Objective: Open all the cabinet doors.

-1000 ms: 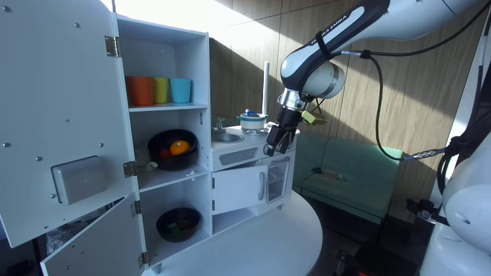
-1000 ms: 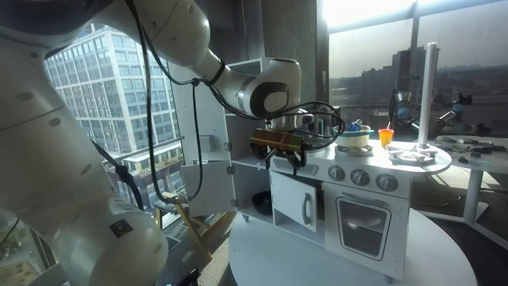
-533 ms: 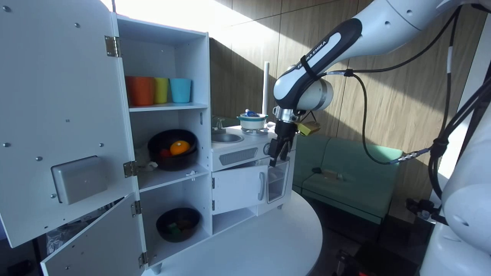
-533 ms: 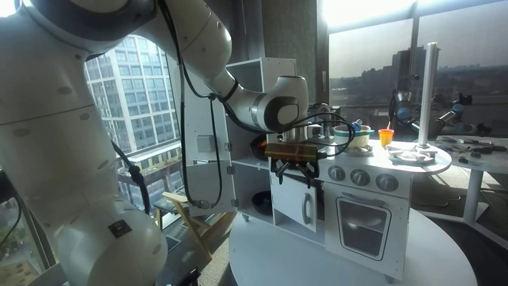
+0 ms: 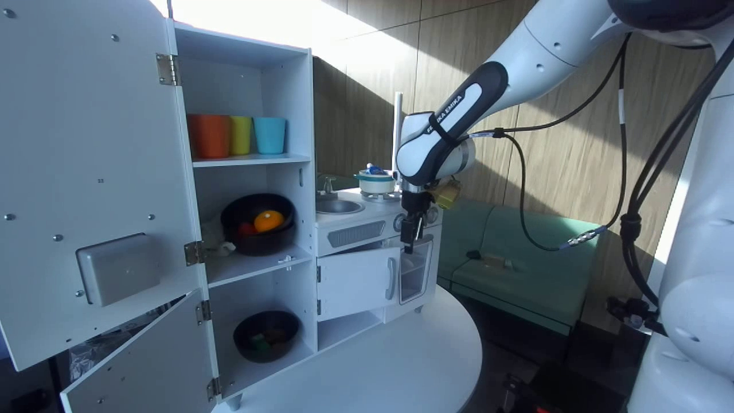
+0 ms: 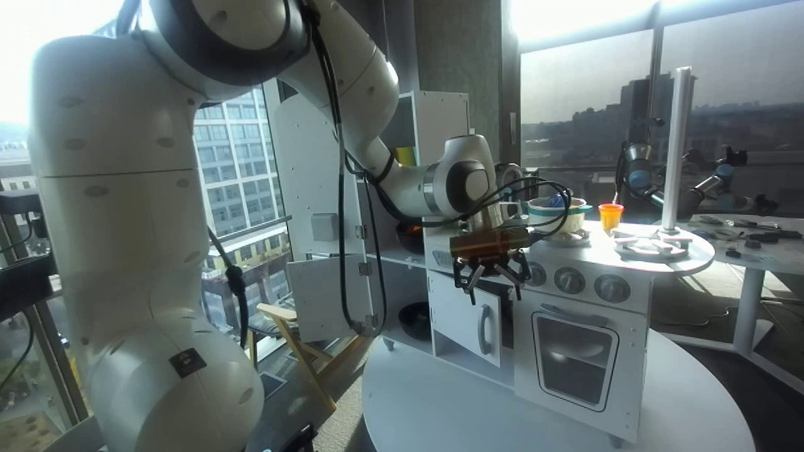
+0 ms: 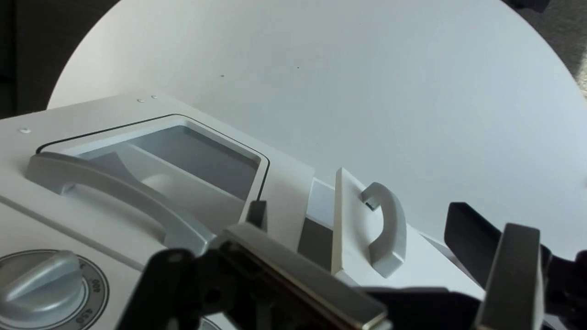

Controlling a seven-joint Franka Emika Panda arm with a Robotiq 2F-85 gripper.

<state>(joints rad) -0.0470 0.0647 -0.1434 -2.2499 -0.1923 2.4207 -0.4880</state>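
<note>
At left in both exterior views, the tall door (image 5: 97,143) and shorter door (image 5: 152,355) hang open. In the wrist view, the under-counter door (image 7: 355,229) stands ajar right of centre, spread fingers (image 7: 511,275) line the bottom, and only there numerals (image 7: 96,287) show beside the oven knob (image 7: 46,284).

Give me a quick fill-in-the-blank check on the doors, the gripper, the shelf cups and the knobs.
Of the tall door, the shorter door below it and the under-counter door, the least open is the ____.
The gripper is holding ____.
In an exterior view, the right-hand cup on the upper shelf is coloured ____.
The knobs in the row above the oven window number ____.

Missing words: under-counter door; nothing; blue; three.
</note>
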